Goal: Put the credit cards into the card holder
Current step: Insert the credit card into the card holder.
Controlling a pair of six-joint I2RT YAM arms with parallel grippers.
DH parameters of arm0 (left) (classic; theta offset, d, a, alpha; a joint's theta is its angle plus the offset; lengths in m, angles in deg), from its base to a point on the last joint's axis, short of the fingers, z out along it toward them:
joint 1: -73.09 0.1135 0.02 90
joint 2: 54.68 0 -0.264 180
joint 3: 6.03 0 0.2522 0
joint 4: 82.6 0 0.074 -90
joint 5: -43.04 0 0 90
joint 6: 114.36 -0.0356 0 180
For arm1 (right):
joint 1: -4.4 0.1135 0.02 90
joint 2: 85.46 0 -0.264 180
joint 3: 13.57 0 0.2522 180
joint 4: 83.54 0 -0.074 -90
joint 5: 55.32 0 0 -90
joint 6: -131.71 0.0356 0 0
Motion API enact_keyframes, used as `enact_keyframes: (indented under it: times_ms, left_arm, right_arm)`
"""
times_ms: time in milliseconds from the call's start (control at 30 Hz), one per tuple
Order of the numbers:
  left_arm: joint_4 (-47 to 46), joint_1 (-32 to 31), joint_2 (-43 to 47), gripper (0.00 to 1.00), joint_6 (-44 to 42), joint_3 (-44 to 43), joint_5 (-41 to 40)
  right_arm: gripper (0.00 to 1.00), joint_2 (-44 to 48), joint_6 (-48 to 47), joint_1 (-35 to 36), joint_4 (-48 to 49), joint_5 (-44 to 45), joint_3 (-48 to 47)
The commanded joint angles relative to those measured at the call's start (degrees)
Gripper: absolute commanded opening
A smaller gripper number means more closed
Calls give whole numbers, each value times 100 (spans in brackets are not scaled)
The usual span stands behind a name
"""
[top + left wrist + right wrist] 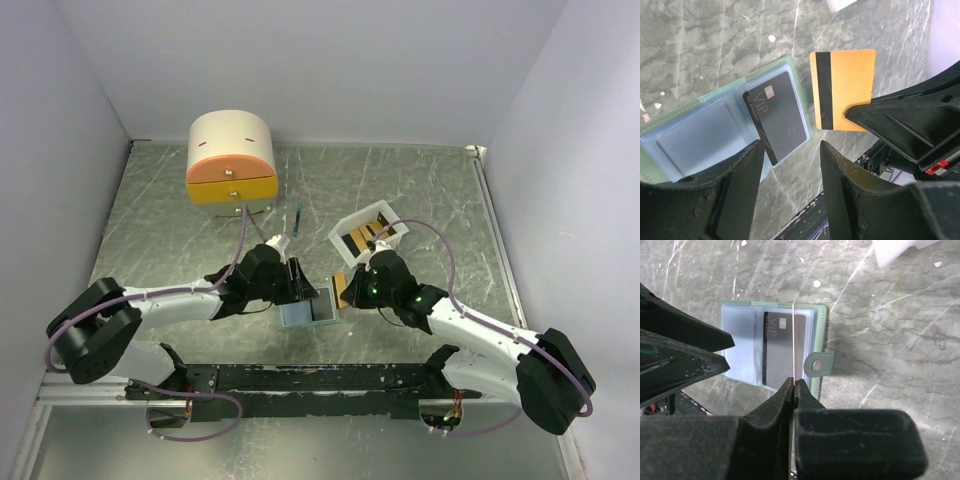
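Observation:
The card holder (306,314) lies open on the table, pale green with clear sleeves (700,135). A black card (780,117) marked VIP sits in its right sleeve, its lower corner sticking out. My right gripper (793,385) is shut on the gold-yellow card (842,90), which hangs above the table just right of the holder. In the right wrist view that card (792,340) shows edge-on as a thin line over the black card (777,347). My left gripper (790,165) is open at the holder's near edge, with the black card's lower end in view between its fingers.
A cream-and-orange drawer box (231,160) stands at the back left. A thin blue stick (299,217) lies beside it. A white tray (368,232) with gold-and-black striped cards sits behind my right gripper. The holder's snap tab (817,363) sticks out on its right side.

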Motion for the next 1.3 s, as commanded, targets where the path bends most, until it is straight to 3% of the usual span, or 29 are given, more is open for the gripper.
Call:
enact_keyframes:
  times_ms: [0,367,767,1100,1267]
  left_arm:
    - [559,35,410,60,-266,-23,-391]
    - [1028,695,859,50,-745,410,-309]
    - [1081,735,808,52,-997,660,-302]
    - [777,730,532,46,-953,879,-145]
    - [878,736,568,38,-952,886,-241]
  right_arm:
    - [0,95,195,170,-155,34,-245]
    - [0,-237,849,710,1092,-173,-128]
    - [0,-950,750,758,1739,-330,-132]
    - [0,-1418,634,764,2186,-379,47]
    - [0,-1623,577,763,2305,-403,74]
